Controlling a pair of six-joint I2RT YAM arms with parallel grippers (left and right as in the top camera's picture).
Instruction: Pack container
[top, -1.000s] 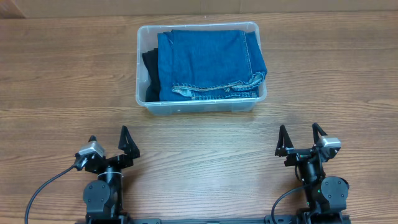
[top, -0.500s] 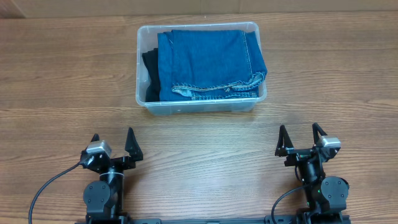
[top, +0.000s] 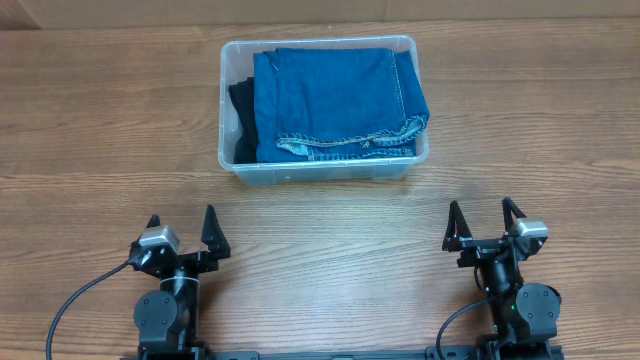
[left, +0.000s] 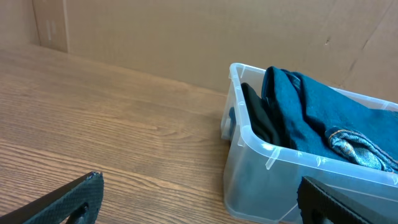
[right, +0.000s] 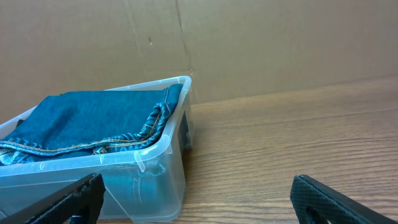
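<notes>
Now your container (top: 320, 172) sits near the far edge of the table (top: 100, 150), about midway along it. Folded blue jeans (top: 335, 95) fill most of it, and a dark garment (top: 243, 115) is tucked against its left wall. Your left gripper (top: 181, 218) and right gripper (top: 482, 208) sit by the near edge, well apart from it, fingers spread wide, grasping nothing.

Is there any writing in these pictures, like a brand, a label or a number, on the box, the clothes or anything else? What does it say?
No text can be read in any view.
The clear container: no label or lettering shows on its walls or rim.
The folded jeans: only stitching, no tag in sight.
The dark garment beside them: plain.
The cardboard behind the table: no print.
</notes>
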